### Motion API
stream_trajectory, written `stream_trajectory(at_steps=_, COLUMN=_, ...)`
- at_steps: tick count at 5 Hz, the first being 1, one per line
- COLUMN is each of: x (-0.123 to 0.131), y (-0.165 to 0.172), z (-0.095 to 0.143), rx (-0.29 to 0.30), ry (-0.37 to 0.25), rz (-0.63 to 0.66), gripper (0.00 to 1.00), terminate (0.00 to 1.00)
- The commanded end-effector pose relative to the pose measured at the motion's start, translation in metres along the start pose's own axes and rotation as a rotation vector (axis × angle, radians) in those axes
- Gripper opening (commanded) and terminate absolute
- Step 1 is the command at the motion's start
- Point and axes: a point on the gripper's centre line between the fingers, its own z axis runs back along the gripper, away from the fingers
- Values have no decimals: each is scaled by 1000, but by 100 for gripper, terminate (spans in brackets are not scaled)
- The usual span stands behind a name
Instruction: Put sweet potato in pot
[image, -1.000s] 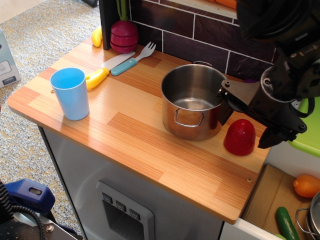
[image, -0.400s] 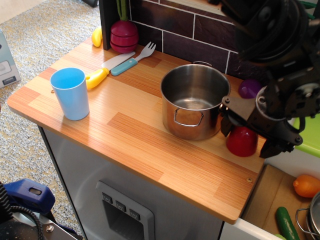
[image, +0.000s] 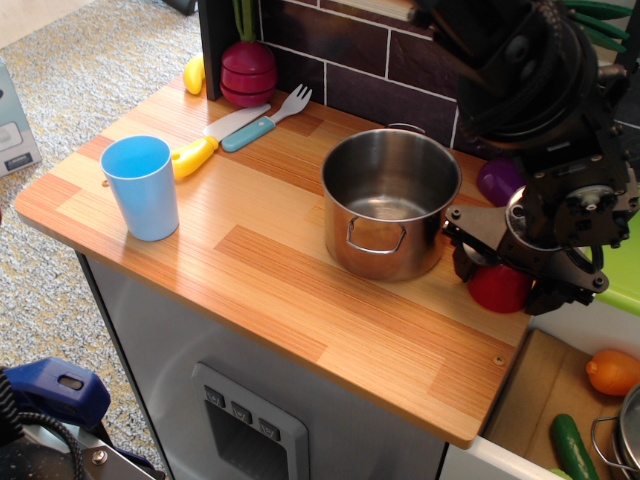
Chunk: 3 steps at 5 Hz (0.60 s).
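Gripper (image: 505, 275) now lower than second ago, straddling sweet potato (image: 497, 288) beside pot (image: 389, 203); closure we cannot tell; lift next.

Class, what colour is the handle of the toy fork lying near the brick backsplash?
The plastic toy fork has a teal-blue handle and a white head; it shows plainly in the single overhead camera view.

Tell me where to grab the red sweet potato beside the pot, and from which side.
Grip the sweet potato across its rounded sides, coming down from above. It seems to sit on its flat end with the dome up, and the pot stands close on its left, so a sideways approach from there is blocked. The pincer is already over it, hiding its top; whether it is shut cannot be told.
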Motion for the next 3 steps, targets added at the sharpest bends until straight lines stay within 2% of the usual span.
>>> stream_trajectory(at_steps=1, x=-1, y=-3, z=10, rx=28, ry=49, rz=14, gripper=0, terminate=0)
stream_trajectory(at_steps=2, x=7, y=-7, z=41, rx=67, ry=103, rz=10, gripper=0, terminate=0)
stream_trajectory(at_steps=3, x=15, y=-3, z=63, rx=137, ry=96, rz=-4, gripper=0, terminate=0)
